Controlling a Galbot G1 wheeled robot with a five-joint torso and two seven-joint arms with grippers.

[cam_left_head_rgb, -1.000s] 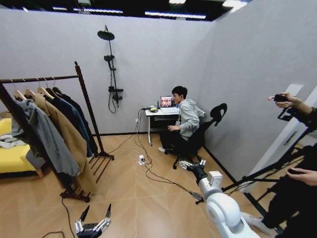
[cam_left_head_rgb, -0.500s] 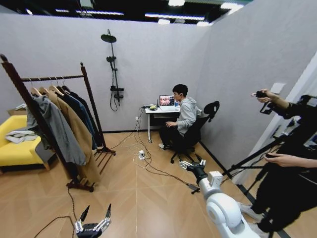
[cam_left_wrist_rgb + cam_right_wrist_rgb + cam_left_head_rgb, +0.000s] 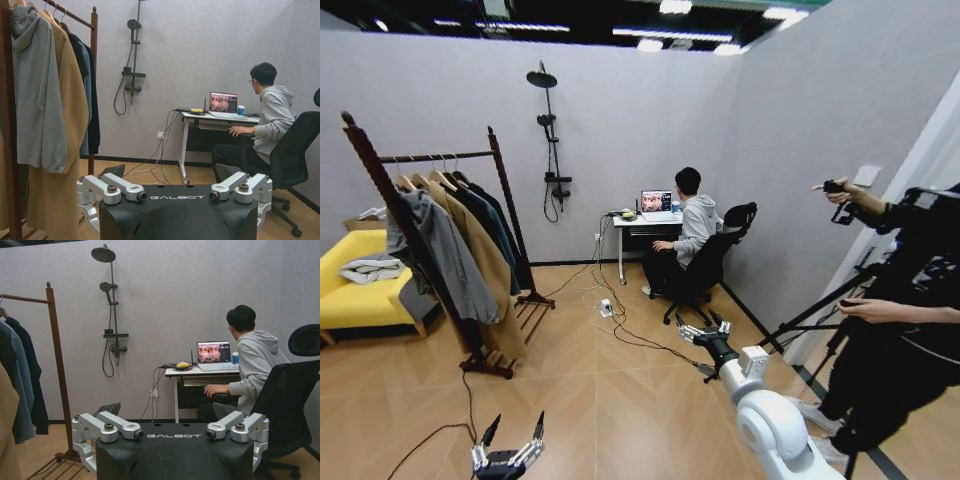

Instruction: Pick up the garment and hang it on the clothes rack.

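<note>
Both the left gripper (image 3: 508, 441) and right gripper (image 3: 703, 331) gape empty, so reaching toward the rack (image 3: 435, 157) ahead could snag the wrong coat instead of the grey garment on the sofa.

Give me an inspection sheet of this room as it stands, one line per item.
Surface: bare wood-pattern floor.
Job's things: dark reddish-brown wooden clothes rack; grey garment on the yellow sofa.
Clutter: grey hooded jacket, tan coat and blue jacket on the rack; yellow sofa.
Grippers: left claw open, low and empty; right claw open, held forward, empty.
Cables: white and black leads across the floor.
Surroundings: wall shower fitting; white desk with laptop.
</note>
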